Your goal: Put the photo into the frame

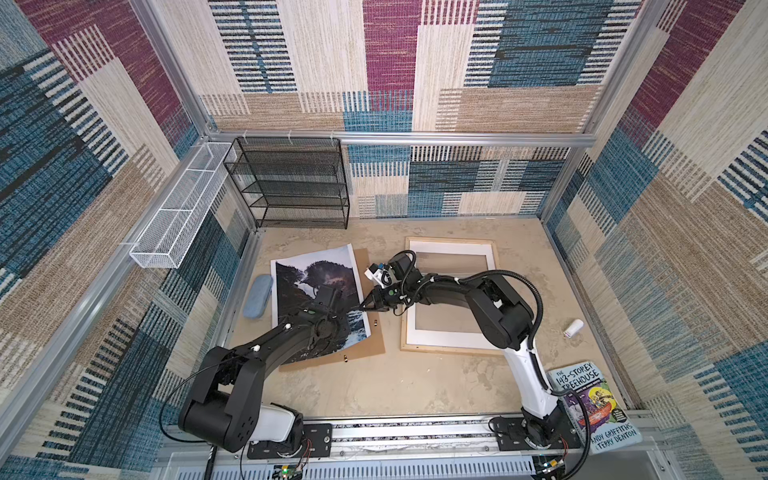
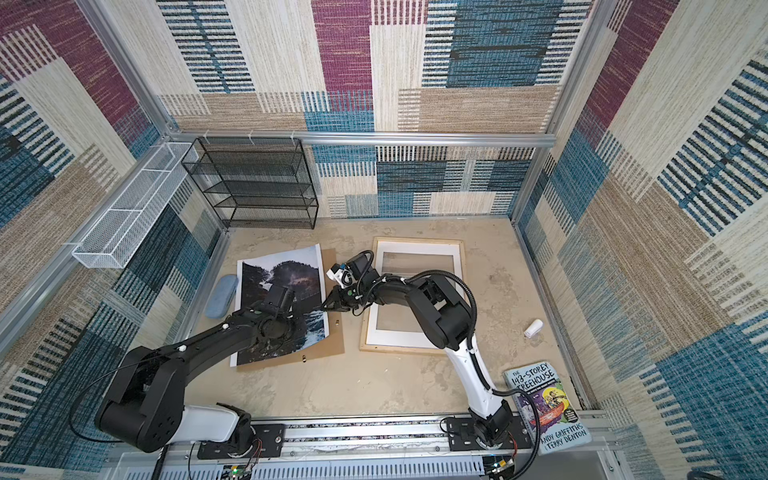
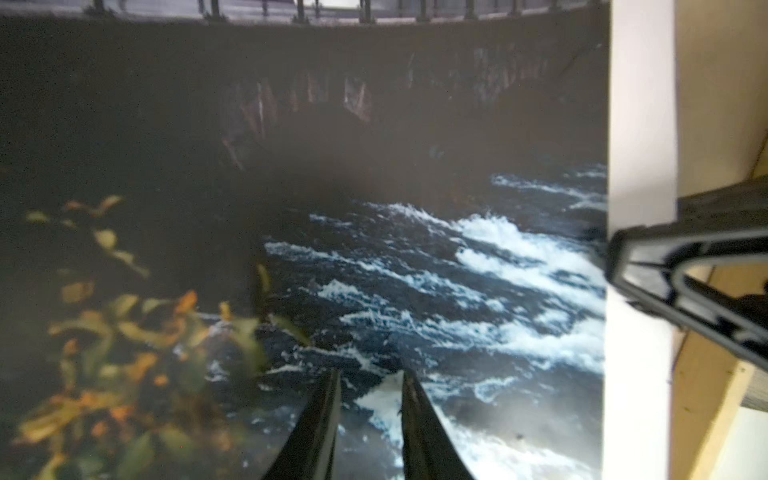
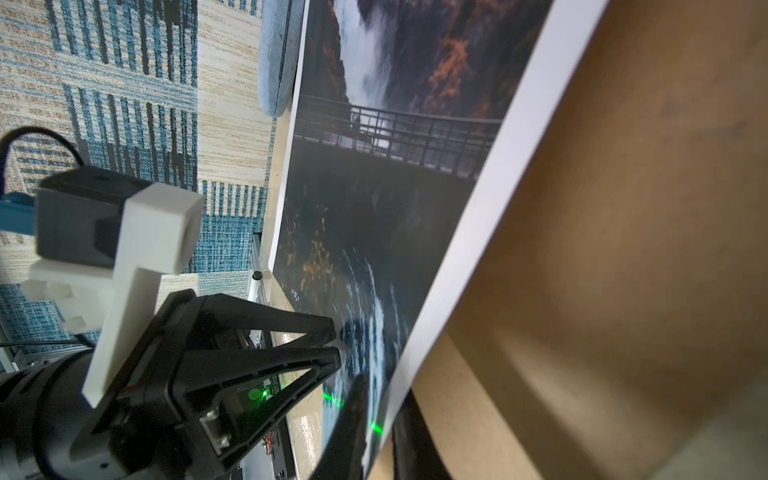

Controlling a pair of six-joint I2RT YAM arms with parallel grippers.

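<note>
Woven patchwork panels are enclosing a sandy bench (image 1: 415, 386), and on it the task is looking barely begun. The photo (image 1: 309, 276) is lying at 9 o'clock on a brown backing board (image 1: 365, 347), not in the frame (image 1: 453, 240), which is sitting well apart at 3 o'clock. Inside the frame a white mat board (image 1: 440, 337) is lying, its open centre showing only a plain tan surface. The right end effector (image 1: 361, 306) is reaching across and pinching the photo's white border at its 3 o'clock edge, which is curling up off the board. The left end effector (image 3: 370, 374) is pointing down at the water part of the print, fingers slightly apart and gripping nothing. Lifting the print, carrying it over and laying it in the frame are, I judge, all remaining. At 11 o'clock a black mesh rack (image 1: 291, 183) is standing with bare shelves, and a white mesh basket (image 1: 178, 216) on the 10 o'clock wall is holding nothing visible.
</note>
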